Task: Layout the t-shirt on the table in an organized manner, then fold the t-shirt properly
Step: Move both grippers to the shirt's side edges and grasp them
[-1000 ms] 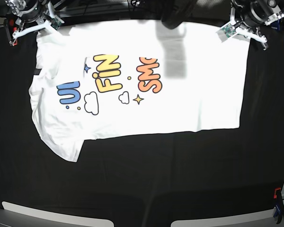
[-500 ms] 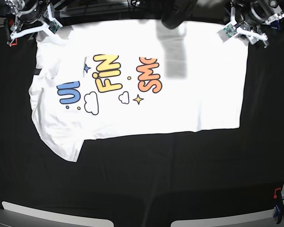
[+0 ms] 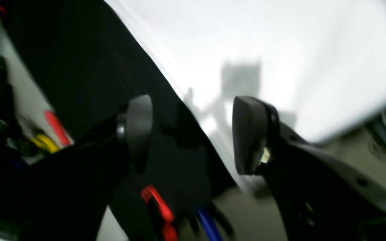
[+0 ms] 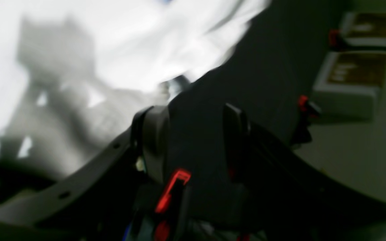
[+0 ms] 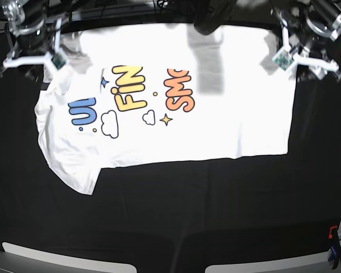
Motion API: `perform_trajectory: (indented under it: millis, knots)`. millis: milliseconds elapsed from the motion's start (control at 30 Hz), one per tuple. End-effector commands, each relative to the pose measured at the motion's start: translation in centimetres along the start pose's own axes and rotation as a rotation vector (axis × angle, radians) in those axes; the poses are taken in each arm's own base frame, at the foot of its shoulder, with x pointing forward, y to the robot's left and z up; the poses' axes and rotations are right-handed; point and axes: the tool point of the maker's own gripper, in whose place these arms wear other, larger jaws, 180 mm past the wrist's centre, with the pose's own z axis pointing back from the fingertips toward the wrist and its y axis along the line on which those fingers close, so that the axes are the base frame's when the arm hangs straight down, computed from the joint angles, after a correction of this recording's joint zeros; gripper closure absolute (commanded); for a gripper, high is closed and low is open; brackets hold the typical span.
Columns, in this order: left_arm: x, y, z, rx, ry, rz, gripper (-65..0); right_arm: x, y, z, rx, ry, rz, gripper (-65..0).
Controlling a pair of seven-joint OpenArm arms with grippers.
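The t-shirt [image 5: 216,125] lies spread across the far part of the table [image 5: 176,227], seen in the base view, stretching from about nine o'clock through twelve to about two o'clock. Its blue, yellow and orange letters [image 5: 128,88] sit between ten o'clock and twelve, with outlined clouds and small stars among them. At nine o'clock the cloth is bunched in creases, and a pointed corner hangs toward eight o'clock; the near hem runs fairly straight from there to three o'clock. A grey shadow falls on the white cloth at one o'clock. The left gripper [image 3: 193,134] is at two o'clock, over the shirt's far corner; its claw is open, fingers well apart with nothing gripped, and the shirt's edge runs below the gap. The right gripper [image 4: 196,144] is at ten o'clock, beside the shirt's other far corner, its claw also open and holding nothing. An orange-and-blue clamp [image 5: 334,245] sits at the table's edge at four o'clock.
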Motion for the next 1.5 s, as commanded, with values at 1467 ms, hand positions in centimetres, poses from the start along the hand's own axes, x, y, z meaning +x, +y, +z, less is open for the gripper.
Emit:
perform_trajectory:
  millis: [1467]
  knots:
    - [4.5,7.6,-21.1,-0.56,-0.239,1.039,-35.2,10.4,-7.8,-2.5,-0.21,-0.353,-0.323,-25.7]
